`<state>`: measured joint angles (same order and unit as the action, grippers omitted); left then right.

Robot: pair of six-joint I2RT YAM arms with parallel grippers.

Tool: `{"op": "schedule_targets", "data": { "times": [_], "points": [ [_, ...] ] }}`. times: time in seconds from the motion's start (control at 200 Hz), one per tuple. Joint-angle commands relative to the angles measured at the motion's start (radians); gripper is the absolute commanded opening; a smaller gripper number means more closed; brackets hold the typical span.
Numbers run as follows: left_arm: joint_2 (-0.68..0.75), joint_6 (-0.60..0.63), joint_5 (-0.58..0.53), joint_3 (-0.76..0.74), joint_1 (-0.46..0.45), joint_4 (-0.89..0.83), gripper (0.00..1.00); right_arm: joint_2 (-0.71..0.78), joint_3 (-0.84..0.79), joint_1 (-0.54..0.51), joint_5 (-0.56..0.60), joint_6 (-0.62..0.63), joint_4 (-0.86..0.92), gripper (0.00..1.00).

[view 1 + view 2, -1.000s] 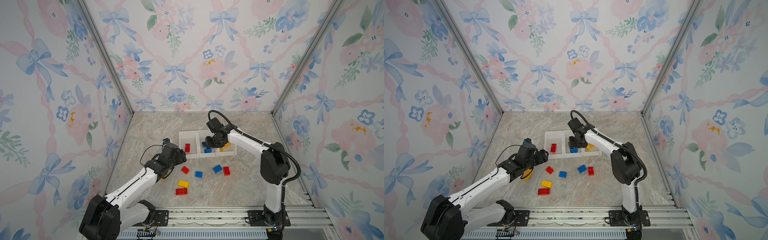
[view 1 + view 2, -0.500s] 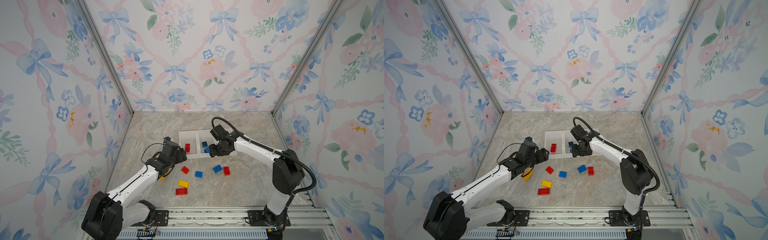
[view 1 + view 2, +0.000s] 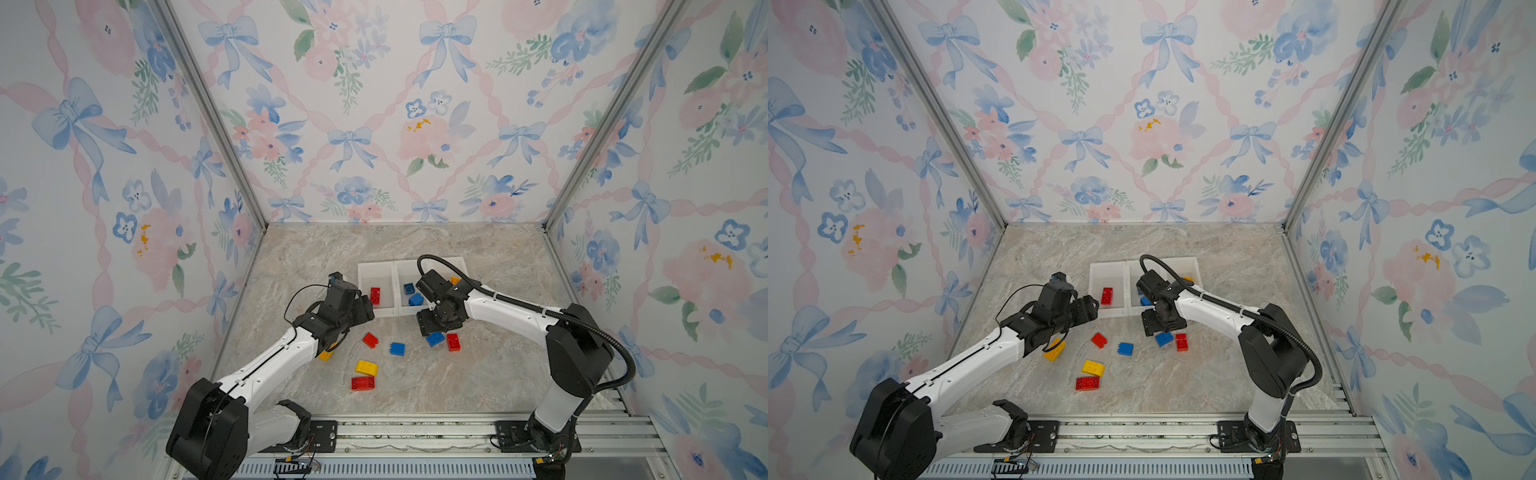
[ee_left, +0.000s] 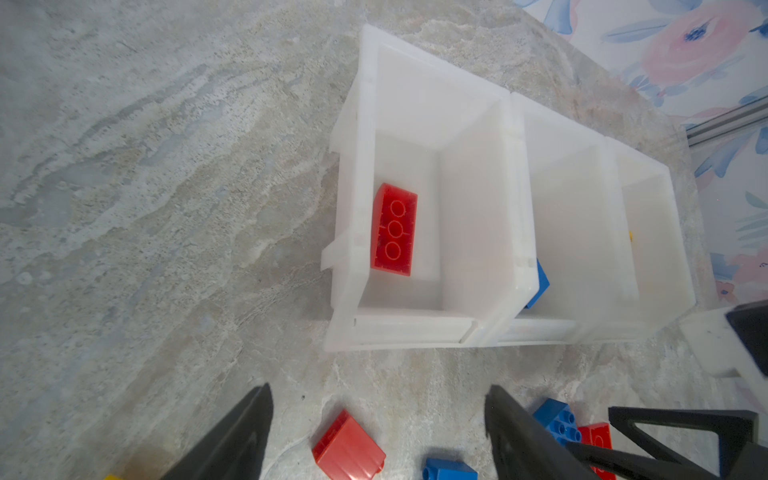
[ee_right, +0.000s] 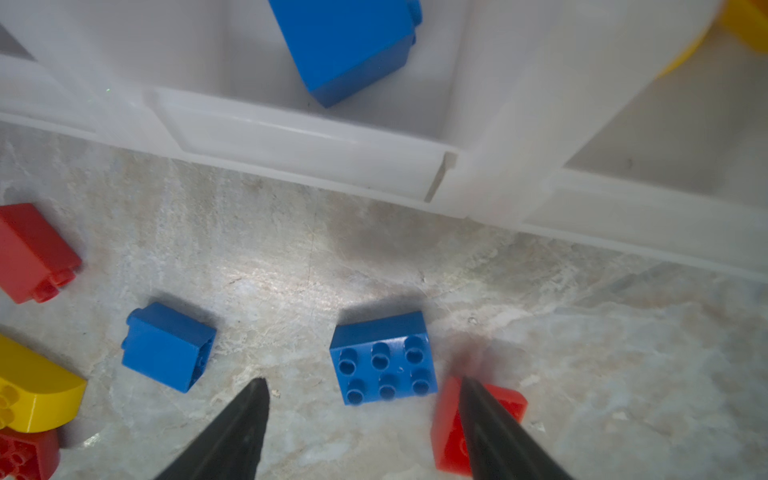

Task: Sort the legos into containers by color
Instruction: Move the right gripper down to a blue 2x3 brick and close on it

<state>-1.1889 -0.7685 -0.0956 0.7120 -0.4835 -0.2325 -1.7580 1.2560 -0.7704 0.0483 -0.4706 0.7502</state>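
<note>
Flanking blue lego's (image 5: 382, 357) edges, fingers (image 5: 241, 424) spread.

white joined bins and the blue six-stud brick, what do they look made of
White joined bins: probably moulded plastic, semi-matte and slightly translucent; smooth milky walls, rounded rims.
Blue six-stud brick: hard plastic, likely, with a mild sheen; crisp moulded studs, uniform colour.

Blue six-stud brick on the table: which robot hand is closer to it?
Right. The right gripper hangs open just above the blue brick; the left gripper, also open, sits to its left by the leftmost bin.
</note>
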Motion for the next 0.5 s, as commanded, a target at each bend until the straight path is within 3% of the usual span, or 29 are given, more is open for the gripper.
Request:
{"op": "schedule_targets", "data": {
  "times": [0.0, 0.495],
  "points": [
    [-0.008, 0.018, 0.014, 0.021, 0.008, -0.001, 0.82, 0.013, -0.026, -0.018, 0.036, 0.005, 0.006, 0.78],
    [-0.002, 0.009, 0.013, 0.017, 0.007, -0.001, 0.82, -0.066, -0.027, -0.024, 0.054, 0.066, -0.017, 0.78]
  ]
}}
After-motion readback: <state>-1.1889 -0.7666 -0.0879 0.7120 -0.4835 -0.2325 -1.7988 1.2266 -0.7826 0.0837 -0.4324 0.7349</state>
